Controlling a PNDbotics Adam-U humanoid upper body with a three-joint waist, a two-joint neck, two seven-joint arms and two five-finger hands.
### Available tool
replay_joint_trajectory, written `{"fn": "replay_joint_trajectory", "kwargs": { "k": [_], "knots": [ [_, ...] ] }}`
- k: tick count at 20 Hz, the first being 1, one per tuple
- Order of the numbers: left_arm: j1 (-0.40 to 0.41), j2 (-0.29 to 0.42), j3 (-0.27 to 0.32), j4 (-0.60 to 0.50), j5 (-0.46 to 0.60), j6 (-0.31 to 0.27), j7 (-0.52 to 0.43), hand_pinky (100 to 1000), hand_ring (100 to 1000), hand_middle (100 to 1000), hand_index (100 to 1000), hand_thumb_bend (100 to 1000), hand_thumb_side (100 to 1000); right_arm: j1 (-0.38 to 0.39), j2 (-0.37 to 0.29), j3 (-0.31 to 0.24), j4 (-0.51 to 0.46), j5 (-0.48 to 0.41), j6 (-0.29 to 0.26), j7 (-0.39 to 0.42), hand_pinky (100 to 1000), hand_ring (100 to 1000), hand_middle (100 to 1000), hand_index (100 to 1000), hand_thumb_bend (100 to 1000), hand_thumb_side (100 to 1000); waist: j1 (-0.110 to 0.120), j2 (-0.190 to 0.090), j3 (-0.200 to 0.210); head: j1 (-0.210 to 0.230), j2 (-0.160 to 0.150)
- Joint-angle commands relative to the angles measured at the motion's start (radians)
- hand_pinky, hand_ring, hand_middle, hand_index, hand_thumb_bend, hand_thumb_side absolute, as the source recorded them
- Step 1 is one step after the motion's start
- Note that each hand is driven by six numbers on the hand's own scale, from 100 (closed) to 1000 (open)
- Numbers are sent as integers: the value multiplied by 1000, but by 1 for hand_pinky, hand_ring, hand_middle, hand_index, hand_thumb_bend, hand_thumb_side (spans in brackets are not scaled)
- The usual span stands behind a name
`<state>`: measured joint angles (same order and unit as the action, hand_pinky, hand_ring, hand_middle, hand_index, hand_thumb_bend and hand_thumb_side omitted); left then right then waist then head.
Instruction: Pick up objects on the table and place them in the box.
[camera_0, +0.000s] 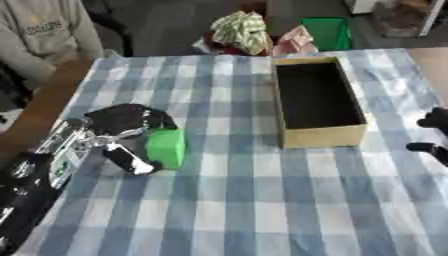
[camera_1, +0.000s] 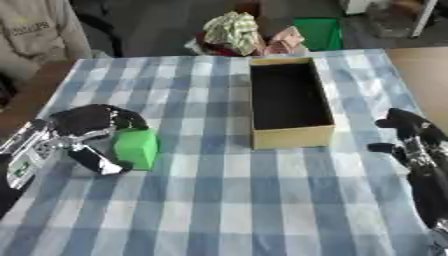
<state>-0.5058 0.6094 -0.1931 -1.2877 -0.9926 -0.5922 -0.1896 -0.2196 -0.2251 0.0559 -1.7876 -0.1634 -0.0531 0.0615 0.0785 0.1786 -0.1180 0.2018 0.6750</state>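
A green block (camera_0: 166, 147) stands on the blue-and-white checked tablecloth (camera_0: 236, 210) at the left. My left hand (camera_0: 122, 125) is around it: fingers curl over its top and far side, and the thumb (camera_0: 131, 160) lies against its near left side. The block rests on the table. An open cardboard box (camera_0: 317, 102) with a dark inside stands to the right of the block, at the middle right. My right hand (camera_1: 411, 131) shows at the right edge, beside the box, with its fingers relaxed and holding nothing.
Beyond the table's far edge lie a checked bundle of cloth (camera_0: 241, 31), a pinkish item (camera_0: 294, 41) and a green bin (camera_0: 328, 32). A person in a grey top (camera_0: 44, 30) sits at the far left corner. Bare cloth lies in front of the box.
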Motion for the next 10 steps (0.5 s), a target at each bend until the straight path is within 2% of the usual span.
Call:
{"fn": "replay_joint_trajectory", "kwargs": {
  "k": [1, 6, 10],
  "knots": [
    [-11, 2, -14, 21, -40, -6, 18, 760, 773, 798, 887, 424, 459, -8, -9, -1, -9, 2, 0, 3, 644, 1000, 678, 822, 100, 613, -2, -11, -4, 4, -6],
    [-15, -3, -18, 40, -53, -14, 11, 746, 726, 730, 876, 384, 444, -7, -8, -1, -8, 3, 0, 3, 645, 1000, 679, 822, 100, 615, -2, -11, -5, 3, -5],
    [-13, -3, -14, 41, -26, -18, -4, 698, 582, 520, 847, 275, 388, -7, -7, -1, -7, 3, 0, 3, 645, 1000, 678, 822, 100, 617, -1, -11, -4, 2, -4]
  ]
}}
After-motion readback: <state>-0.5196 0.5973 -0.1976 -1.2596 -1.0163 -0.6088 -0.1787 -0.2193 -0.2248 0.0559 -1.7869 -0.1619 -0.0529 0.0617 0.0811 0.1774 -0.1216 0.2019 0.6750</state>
